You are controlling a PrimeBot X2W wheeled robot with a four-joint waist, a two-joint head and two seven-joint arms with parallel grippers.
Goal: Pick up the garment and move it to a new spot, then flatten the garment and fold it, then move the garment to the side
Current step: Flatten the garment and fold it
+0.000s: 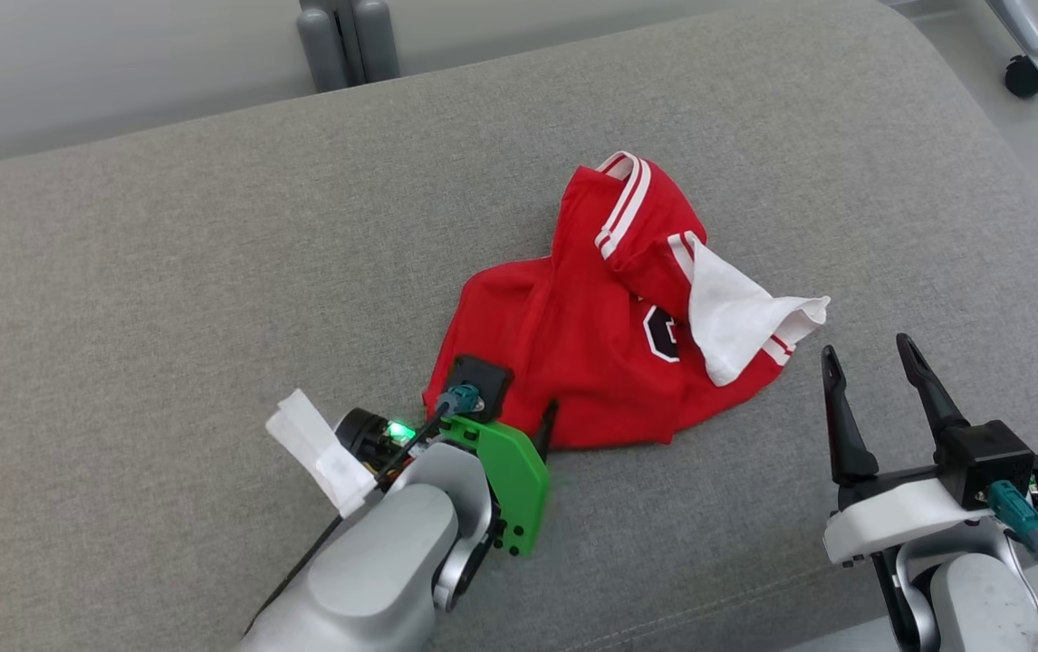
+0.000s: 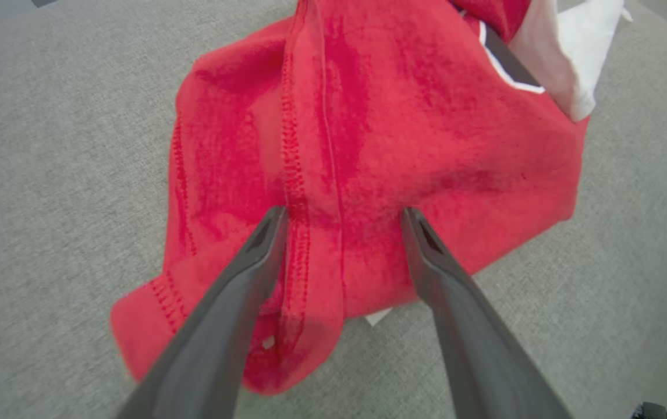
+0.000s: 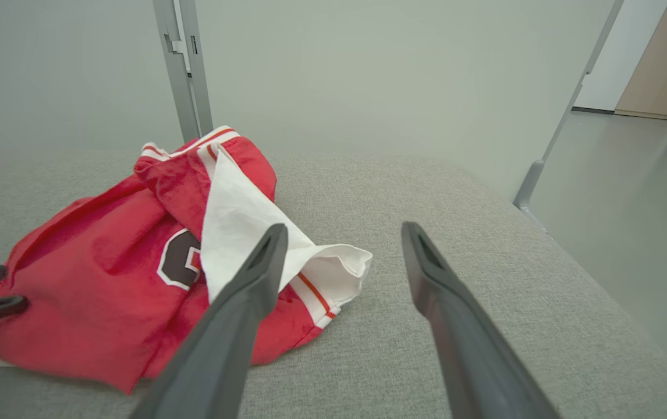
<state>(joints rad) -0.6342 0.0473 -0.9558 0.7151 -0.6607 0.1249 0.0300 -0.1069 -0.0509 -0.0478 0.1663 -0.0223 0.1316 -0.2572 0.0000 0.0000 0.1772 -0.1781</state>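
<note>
Left gripper, fingers apart, is poised over a stitched seam at the near hem of the garment, crumpled on the grey surface. Right gripper, likewise spread, stands just beside its turned-out white lining. The cloth looks light, soft and limp, best pinched at a hem; folds hide the underlayers and part of the chest numeral.

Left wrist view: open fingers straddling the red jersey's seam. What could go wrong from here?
1. The left gripper is open over a bunched, stitched edge of the crumpled red jersey with white-striped trim; closing there may pinch several layers and lift a lump.
2. The white inside-out flap lies folded over the front; flattening may leave it tucked.
3. The right gripper is open and apart from the cloth on the grey fabric cushion; a one-point lift could twist it.
</note>
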